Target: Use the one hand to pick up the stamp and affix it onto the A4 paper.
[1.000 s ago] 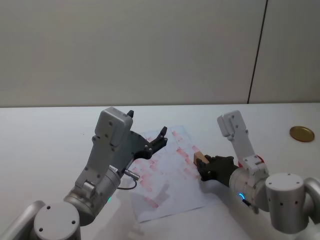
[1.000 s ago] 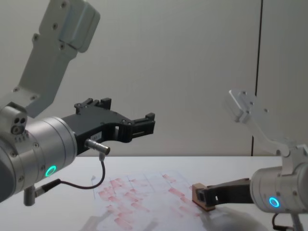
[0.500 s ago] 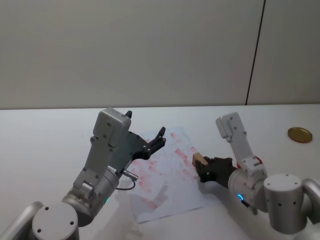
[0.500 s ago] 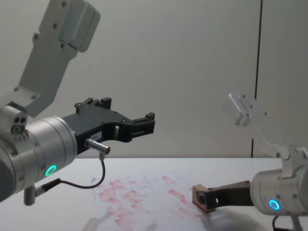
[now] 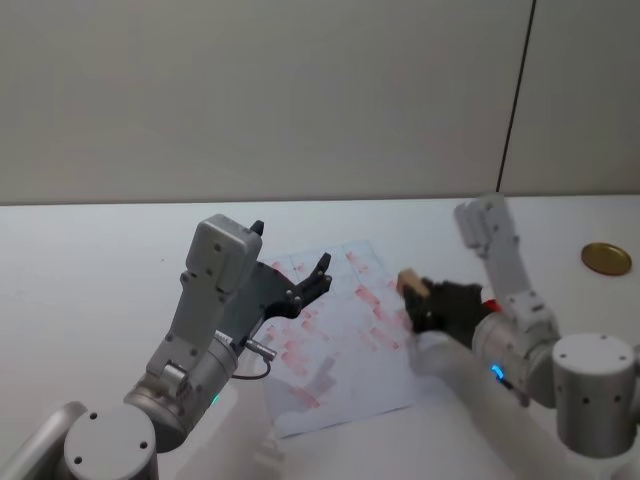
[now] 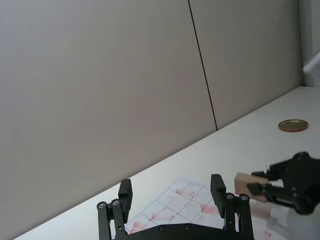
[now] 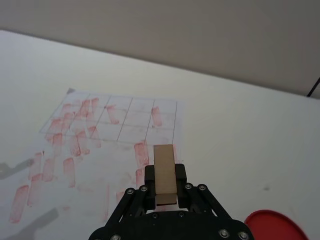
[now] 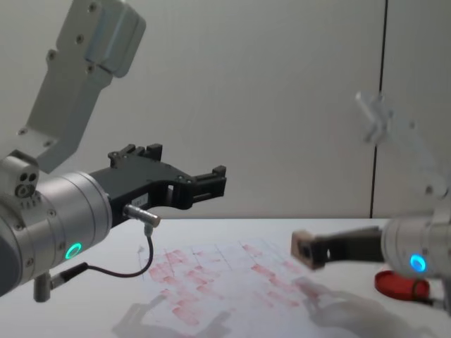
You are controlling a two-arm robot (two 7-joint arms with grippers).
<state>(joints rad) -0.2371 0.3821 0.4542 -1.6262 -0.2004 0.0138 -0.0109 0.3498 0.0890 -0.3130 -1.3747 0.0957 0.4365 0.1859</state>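
Up it comes! The black two-finger right gripper [image 5: 418,297] lifts off the white, red-smudged A4 paper [image 5: 340,345], jaws clamped on the small tan wooden stamp [image 5: 410,282] jutting forward between them, arm reaching level. The left gripper [image 6: 171,190] hovers, jaws spread.

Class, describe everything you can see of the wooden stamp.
The stamp is a small, light tan rectangular block that looks like wood. It is clamped in the black right end effector, one end sticking out past the fingers. It hangs in the air by the right edge of the red-marked A4 paper, touching nothing else.
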